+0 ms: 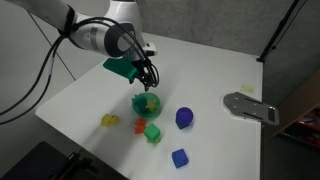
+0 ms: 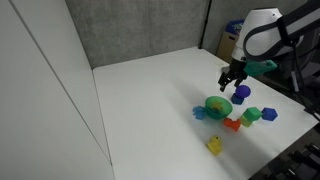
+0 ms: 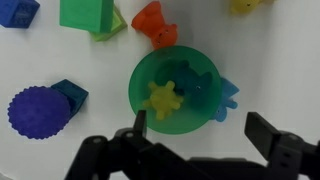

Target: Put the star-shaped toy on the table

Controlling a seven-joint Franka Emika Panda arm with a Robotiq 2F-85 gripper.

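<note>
Nothing of the task can be counted as done yet: the star-shaped toy (image 3: 165,97) is seen lying inside the green bowl (image 3: 200,65), not on the tabletop (image 3: 60,55). The claw (image 3: 203,130) is held open, its two fingers spread wide with nothing between them, just above the bowl in both exterior views. The toy has yet to be grasped, lifted over the rim and set down on a bare patch of tabletop.
</note>
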